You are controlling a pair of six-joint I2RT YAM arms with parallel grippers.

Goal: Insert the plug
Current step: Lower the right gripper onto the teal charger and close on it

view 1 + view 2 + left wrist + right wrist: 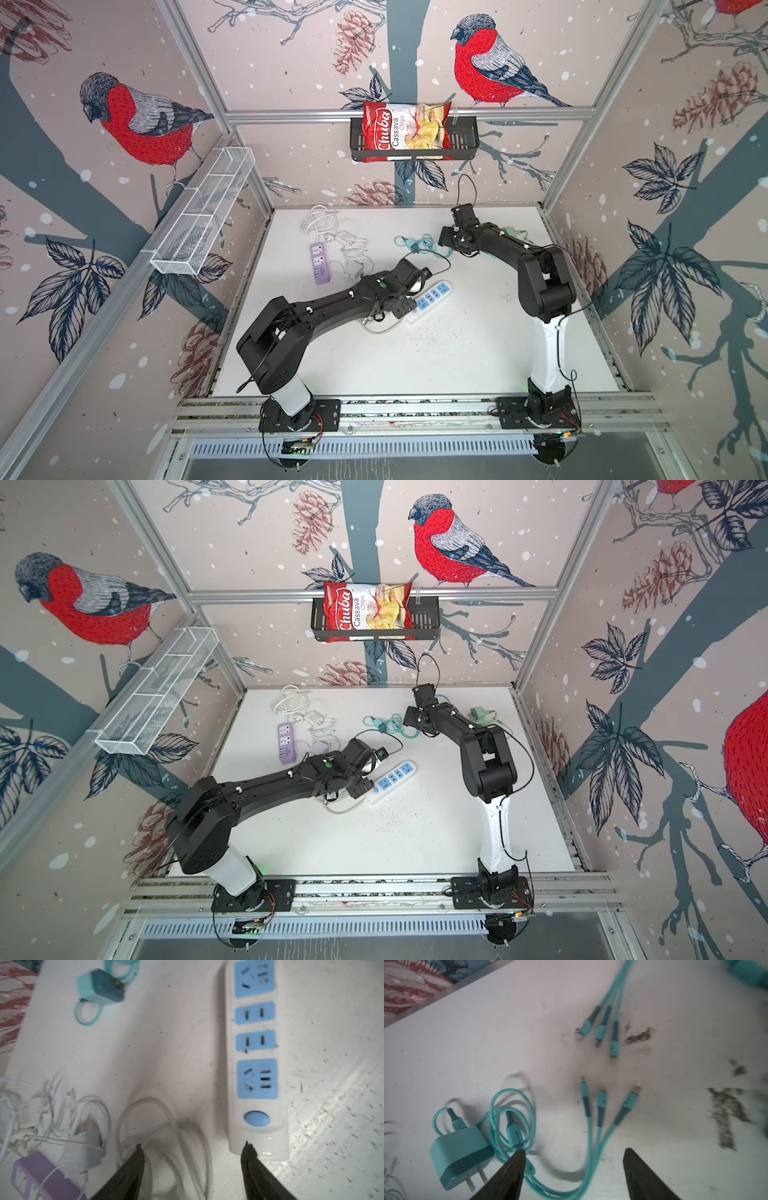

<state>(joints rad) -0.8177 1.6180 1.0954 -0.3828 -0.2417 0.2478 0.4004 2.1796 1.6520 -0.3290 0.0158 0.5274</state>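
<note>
Right gripper (574, 1150) sat nearest the lens, jaws apart and nothing between them. One fingertip (517, 1161) hung over a loop of the teal cable (510, 1118). The teal plug (460, 1155) lay on its side on the table (488, 1053) just beside it, prongs bare, not held.

Your left gripper (193, 1146) was also apart and empty. One fingertip (249, 1153) was over the button end of the power strip (257, 1064), the other above loose white cables (162, 1126).

Risks, as you'd have judged them:
- Closing where it hung, the right gripper would likely have pinched cable, not plug body.
- The coiled cable could have dragged or twisted the plug on the lift.
- The strip lay loose. Unpinned, it would probably have slid under the push.
- A tilted grip would have jammed the prongs at the slots.

Hard to read:
- Both wrist views were smeared.
- In both top views each wrist covered its own fingertips.
- A second teal thing (749, 972) was cut off at the edge, and you couldn't have named it.
- Whether this strip or the purple strip (320, 264) was the target, you couldn't tell.
</note>
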